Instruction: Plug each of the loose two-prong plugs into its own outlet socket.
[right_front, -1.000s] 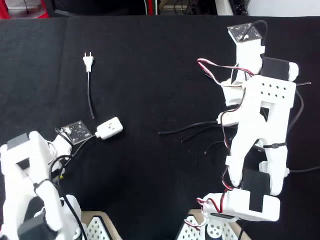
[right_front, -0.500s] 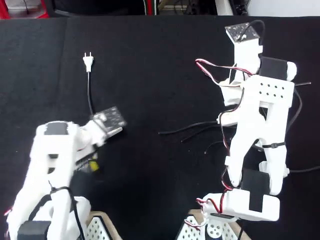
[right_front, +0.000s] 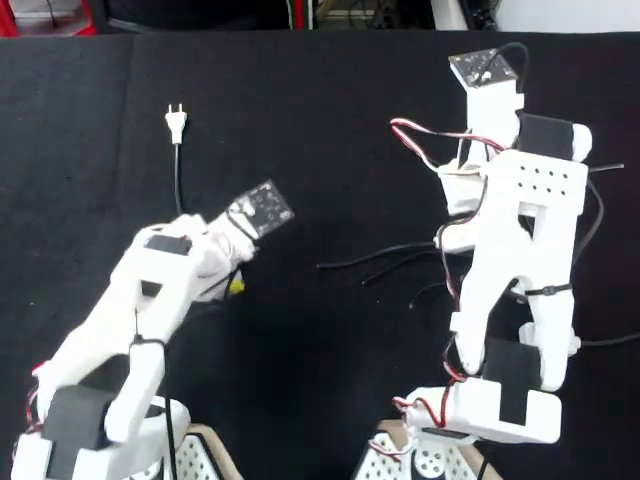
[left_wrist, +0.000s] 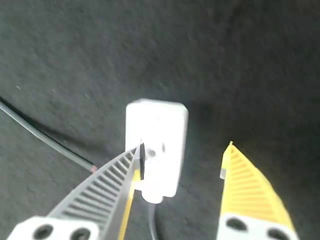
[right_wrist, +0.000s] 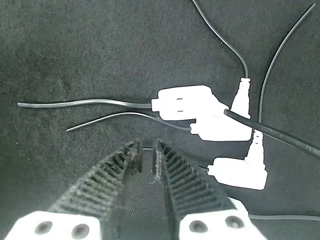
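Over the last second the left arm (right_front: 150, 290) has swung from the near left edge out over the outlet socket (left_wrist: 159, 130), which lay left of centre on the black table (right_front: 330, 100). The left gripper (left_wrist: 185, 150) is spread open. Its grey finger overlaps the socket's edge and the yellow one stands clear on the other side, so a grasp looks close but not made. The high view hides that socket under the arm but shows the loose two-prong plug (right_front: 176, 121) at far left, untouched. The right gripper (right_wrist: 147, 147) — nearly closed on nothing — hangs beside a cluster of outlet sockets (right_wrist: 182, 102) at the right.
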